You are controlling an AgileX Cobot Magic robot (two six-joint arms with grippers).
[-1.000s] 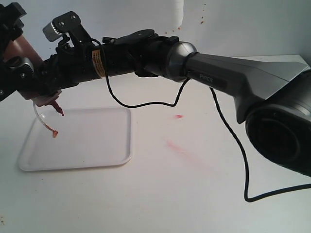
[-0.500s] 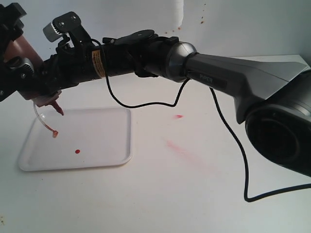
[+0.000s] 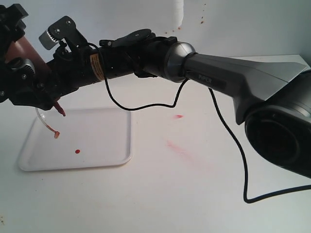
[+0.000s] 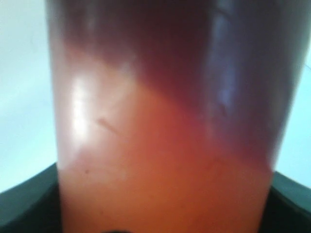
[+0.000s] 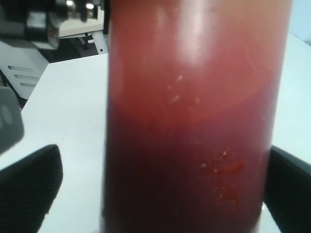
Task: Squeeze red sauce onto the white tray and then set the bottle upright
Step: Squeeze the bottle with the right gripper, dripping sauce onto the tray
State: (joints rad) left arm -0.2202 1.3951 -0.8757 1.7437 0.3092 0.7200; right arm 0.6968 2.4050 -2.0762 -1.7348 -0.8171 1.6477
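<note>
The bottle (image 3: 23, 52) hangs tilted above the far left end of the white tray (image 3: 127, 145), its red nozzle (image 3: 61, 112) pointing down and its tethered cap (image 3: 56, 134) dangling. One drop of red sauce (image 3: 77, 151) lies on the tray. My left gripper (image 3: 13, 77) is shut on the bottle (image 4: 160, 145), with dark fingers (image 4: 24, 208) against both its sides. My right gripper (image 3: 47, 93) reaches across and straddles the bottle (image 5: 189, 121). One of its fingers (image 5: 29, 189) stands apart from the bottle wall, with table showing between; the other sits at the bottle's edge.
Pale pink smears (image 3: 177, 147) and a small one (image 3: 178, 117) mark the table to the right of the tray. The right arm's black cable (image 3: 228, 141) hangs across the middle, and its bulky base (image 3: 279, 131) fills the right side.
A red drop landed on the tray between the first two frames. Since then the right wrist has tilted and shifted a little, and now hides more of the nozzle cap.
</note>
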